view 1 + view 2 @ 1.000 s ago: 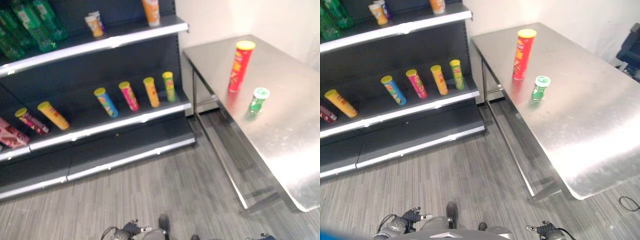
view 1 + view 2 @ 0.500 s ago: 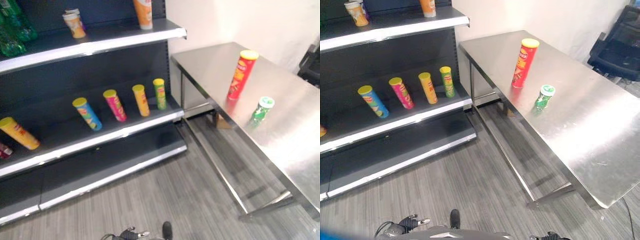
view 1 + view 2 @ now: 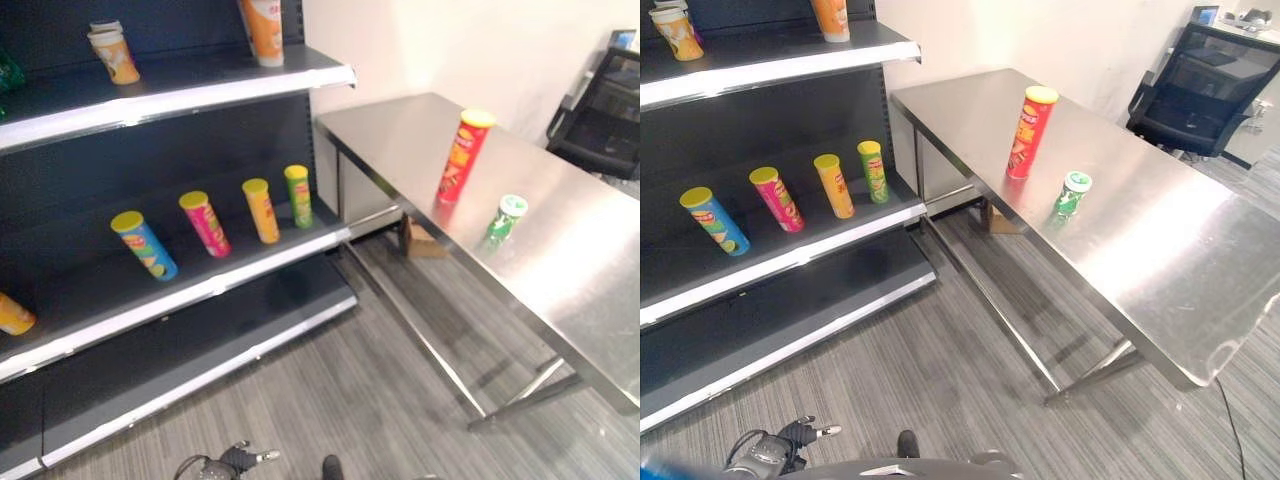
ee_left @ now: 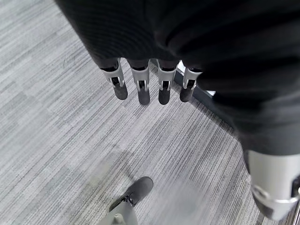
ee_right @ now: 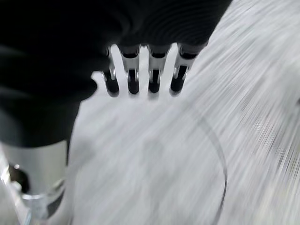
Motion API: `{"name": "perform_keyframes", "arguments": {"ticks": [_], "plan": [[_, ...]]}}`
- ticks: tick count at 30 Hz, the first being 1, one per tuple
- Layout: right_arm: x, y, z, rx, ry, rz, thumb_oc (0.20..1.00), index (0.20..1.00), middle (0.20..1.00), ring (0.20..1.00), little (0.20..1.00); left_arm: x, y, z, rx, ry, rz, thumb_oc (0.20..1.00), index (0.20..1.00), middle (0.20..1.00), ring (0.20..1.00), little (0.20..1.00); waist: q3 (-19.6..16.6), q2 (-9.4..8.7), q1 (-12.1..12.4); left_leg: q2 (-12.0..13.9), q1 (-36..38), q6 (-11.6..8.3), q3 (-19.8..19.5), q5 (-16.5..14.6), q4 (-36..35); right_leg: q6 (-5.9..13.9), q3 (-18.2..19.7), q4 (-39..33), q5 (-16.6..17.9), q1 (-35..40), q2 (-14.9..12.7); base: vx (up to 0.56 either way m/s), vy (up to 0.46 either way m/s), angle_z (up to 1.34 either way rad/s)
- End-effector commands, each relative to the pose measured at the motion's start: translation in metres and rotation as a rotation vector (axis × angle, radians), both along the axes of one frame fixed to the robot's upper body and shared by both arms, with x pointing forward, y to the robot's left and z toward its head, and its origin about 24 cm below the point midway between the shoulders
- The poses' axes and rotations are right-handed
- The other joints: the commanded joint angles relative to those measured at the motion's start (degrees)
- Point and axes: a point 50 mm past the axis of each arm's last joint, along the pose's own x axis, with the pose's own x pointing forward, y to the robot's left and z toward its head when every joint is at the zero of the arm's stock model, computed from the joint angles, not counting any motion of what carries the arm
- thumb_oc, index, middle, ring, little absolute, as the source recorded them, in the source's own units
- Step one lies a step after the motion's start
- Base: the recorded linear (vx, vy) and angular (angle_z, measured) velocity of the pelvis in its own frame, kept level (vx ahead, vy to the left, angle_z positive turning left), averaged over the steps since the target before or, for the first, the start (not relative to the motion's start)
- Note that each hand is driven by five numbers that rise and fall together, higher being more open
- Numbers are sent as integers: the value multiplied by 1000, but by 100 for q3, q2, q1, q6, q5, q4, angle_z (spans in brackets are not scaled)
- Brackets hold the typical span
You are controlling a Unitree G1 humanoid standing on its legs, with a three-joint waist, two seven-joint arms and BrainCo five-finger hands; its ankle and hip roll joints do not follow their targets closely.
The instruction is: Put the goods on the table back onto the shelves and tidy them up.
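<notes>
A tall red can (image 3: 460,157) with a yellow lid stands upright on the steel table (image 3: 585,280), near its far left part. A short green can (image 3: 505,217) with a white lid stands just to its right, closer to me. To the left is the dark shelf unit (image 3: 190,300). Blue (image 3: 144,244), pink (image 3: 205,223), orange (image 3: 261,210) and green (image 3: 297,196) cans stand on its middle shelf. My left hand (image 4: 140,89) hangs over the floor with straight fingers and holds nothing. My right hand (image 5: 132,77) hangs the same way, empty.
The top shelf carries a cup (image 3: 113,53) and an orange can (image 3: 263,20). A small brown box (image 3: 420,240) sits on the floor under the table, by its legs (image 3: 990,300). A black office chair (image 3: 1200,90) stands behind the table's far right. Grey carpet lies between shelves and table.
The whole picture has shifted: the shelves slid left, more of the table shows and the chair has come into view. The cans stand as before.
</notes>
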Motion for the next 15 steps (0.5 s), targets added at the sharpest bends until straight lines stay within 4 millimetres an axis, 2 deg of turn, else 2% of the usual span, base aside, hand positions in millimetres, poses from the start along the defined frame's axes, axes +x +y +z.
{"name": "perform_keyframes", "arguments": {"ticks": [1,3,4,5,6,7,8,9,10,11,12,13,14,15], "plan": [[-12,-39,41,-197,-99,-178,1000,1000,1000,1000,1000,10,2,4,-14,-58,41,1000,1000,1000,1000,1000,205,4,-160,-12,233,-213,-135,-529,149,253,-11,-238,1323,0,-397,115,76,-2],[7,-64,67,-326,-251,-175,1000,1000,1000,1000,1000,6,2,3,-15,-53,59,1000,1000,1000,1000,1000,173,-30,-211,-62,274,-196,-111,-588,142,295,-28,-313,1335,71,-479,95,59,-17],[25,-75,79,-386,-340,-140,1000,1000,1000,1000,1000,3,1,2,-14,-50,64,1000,1000,1000,1000,1000,162,-36,-226,-78,274,-190,-88,-600,143,315,-11,-337,1362,85,-511,30,31,-18],[25,-75,79,-386,-340,-141,1000,1000,1000,1000,1000,4,1,2,-15,-50,63,1000,1000,1000,1000,1000,151,-22,-210,-62,256,-195,-78,-581,135,312,-1,-353,1391,65,-495,25,56,-27],[71,-95,117,-533,-570,-33,1000,1000,1000,1000,1000,-1,-1,0,-19,-47,71,1000,1000,1000,1000,1000,134,-17,-211,-75,267,-180,-13,-627,130,351,15,-336,1411,35,-561,17,48,-37],[102,-99,142,-613,-701,56,1000,1000,1000,1000,1000,-3,-4,-1,-24,-43,66,1000,1000,1000,1000,1000,139,-21,-220,-87,283,-174,16,-671,137,377,-2,-276,1429,5,-595,15,59,-55],[126,-96,157,-655,-782,133,1000,1000,1000,1000,1000,-5,-6,-2,-29,-39,66,1000,1000,1000,1000,1000,140,2,-204,-58,281,-176,65,-665,127,370,-9,-246,1465,-86,-590,-1,18,-50],[126,-96,157,-655,-781,133,1000,1000,1000,1000,1000,-5,-6,-2,-29,-39,65,1000,1000,1000,1000,1000,133,5,-198,-53,274,-177,69,-664,127,369,-4,-249,1471,-95,-585,18,11,-41],[165,-88,198,-745,-995,266,1000,1000,1000,1000,1000,-5,-7,-3,-37,-54,80,1000,1000,1000,1000,1000,128,24,-178,-35,326,-194,136,-720,129,351,-168,-432,1350,-142,-631,17,-1,-25],[165,-88,198,-746,-995,265,1000,1000,1000,1000,1000,-5,-7,-2,-37,-55,80,1000,1000,1000,1000,1000,124,33,-173,-22,311,-198,142,-695,120,347,-165,-453,1383,-154,-617,30,-8,-12],[190,-79,230,-804,-1134,363,1000,1000,1000,1000,1000,-4,-10,-2,-49,-68,80,1000,1000,1000,1000,1000,105,83,-95,28,325,-229,151,-713,98,325,-326,-817,1159,-246,-561,7,-13,-26],[190,-78,230,-805,-1133,364,1000,1000,1000,1000,1000,-4,-10,-3,-50,-68,81,1000,1000,1000,1000,1000,101,94,-110,35,321,-232,137,-722,102,320,-343,-831,1160,-236,-555,43,-21,-46],[209,-69,259,-852,-1227,460,1000,1000,1000,1000,1000,-2,-13,-3,-64,-74,69,1000,1000,1000,1000,1000,138,123,-48,52,405,-234,37,-764,84,301,-381,-1050,1093,-502,-406,34,-14,-45],[210,-69,259,-852,-1228,461,1000,1000,1000,1000,1000,-2,-13,-3,-65,-74,71,1000,1000,1000,1000,1000,141,137,-68,61,405,-236,27,-775,87,298,-392,-1053,1092,-496,-398,77,-27,-9]]}}
